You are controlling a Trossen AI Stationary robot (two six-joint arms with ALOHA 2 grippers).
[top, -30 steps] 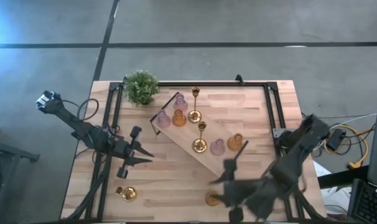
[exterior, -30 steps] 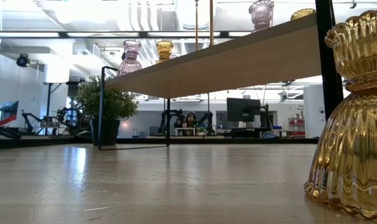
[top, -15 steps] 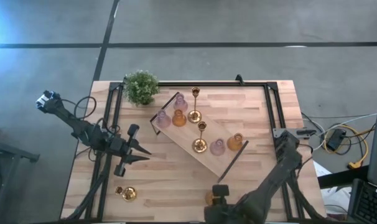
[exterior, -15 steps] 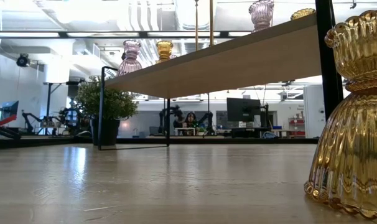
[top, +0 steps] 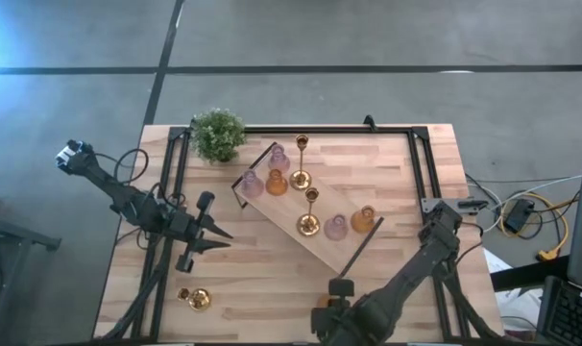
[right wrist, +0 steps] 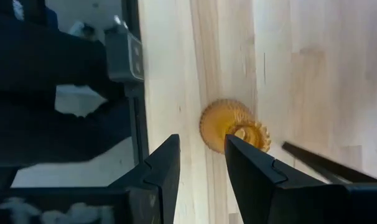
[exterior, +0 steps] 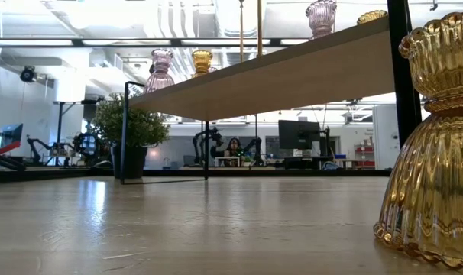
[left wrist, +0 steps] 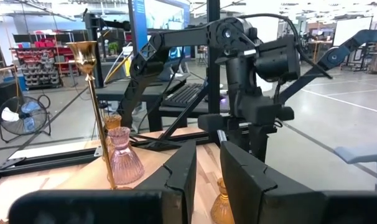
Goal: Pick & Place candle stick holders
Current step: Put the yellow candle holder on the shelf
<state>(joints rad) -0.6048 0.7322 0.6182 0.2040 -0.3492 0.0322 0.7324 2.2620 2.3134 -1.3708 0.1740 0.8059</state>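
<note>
A squat amber glass candle stick holder (right wrist: 234, 127) stands on its base on the bare table near the front edge (top: 320, 308); it also fills the right of the low view (exterior: 434, 137). My right gripper (right wrist: 201, 155) hovers over it, pointing down, open, with its fingertips still well above the holder. A gold holder (top: 197, 299) stands at the near left. Several gold, pink and amber holders stand on the long wood tray (top: 315, 245). My left gripper (top: 203, 238) waits at mid-left, level, open and holding nothing.
A green potted plant (top: 217, 134) stands at the far left corner. A black frame (top: 421, 163) runs along the table's far and side edges. The tray lies slantwise across the middle. Bare wood lies between the tray and the near edge.
My right gripper has swung toward the table's near edge and come down, tipping from a slant to pointing steeply down, and now hangs over the amber holder on the table. Nothing on the table has moved.
</note>
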